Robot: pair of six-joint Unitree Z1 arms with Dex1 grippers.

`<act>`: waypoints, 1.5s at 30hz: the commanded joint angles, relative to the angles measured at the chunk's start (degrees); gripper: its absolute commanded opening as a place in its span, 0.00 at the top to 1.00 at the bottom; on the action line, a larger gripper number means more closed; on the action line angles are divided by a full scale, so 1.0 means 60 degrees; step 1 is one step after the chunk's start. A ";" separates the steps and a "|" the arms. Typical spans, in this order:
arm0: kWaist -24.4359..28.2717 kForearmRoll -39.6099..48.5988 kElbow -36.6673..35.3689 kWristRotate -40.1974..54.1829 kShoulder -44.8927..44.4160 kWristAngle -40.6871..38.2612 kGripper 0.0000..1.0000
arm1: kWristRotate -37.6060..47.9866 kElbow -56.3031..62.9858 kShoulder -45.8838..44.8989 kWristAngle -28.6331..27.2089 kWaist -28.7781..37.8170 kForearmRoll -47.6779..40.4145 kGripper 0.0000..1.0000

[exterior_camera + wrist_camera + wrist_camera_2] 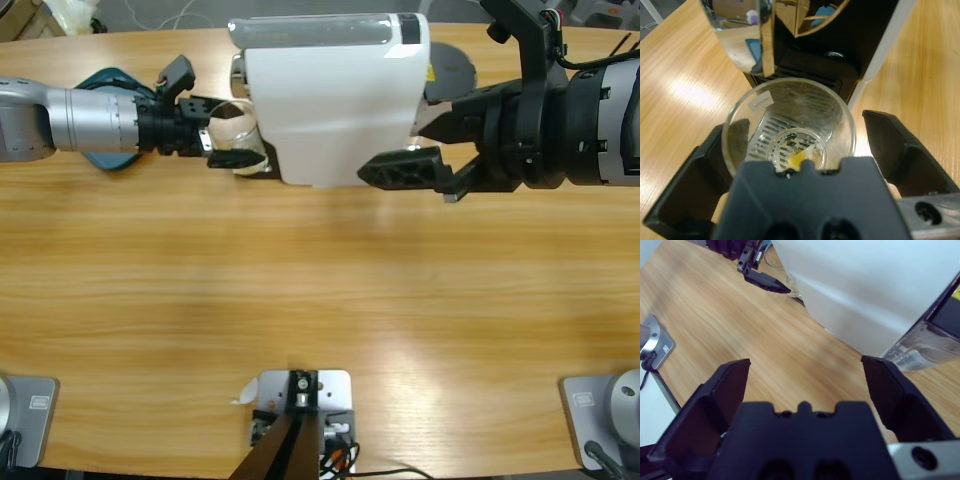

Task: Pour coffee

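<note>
While under the machine [335, 95], glass [789, 131] between spread left tool [800, 145] jaws.

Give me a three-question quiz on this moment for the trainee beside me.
1. True or false: the left gripper has the glass between its jaws.
2. Where does the glass stand? A) on the drip grille of the coffee machine B) out on the bare table C) lifted above the machine
3. Fill in: the right gripper is ____, with nothing between its jaws.

Key
1. True
2. A
3. open
</note>
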 commanded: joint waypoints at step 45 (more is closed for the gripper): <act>0.0848 -0.0087 0.0884 -0.0568 -0.2530 -0.0226 0.01 | -0.0233 -0.0088 0.0099 -0.0276 -0.0124 0.0206 0.00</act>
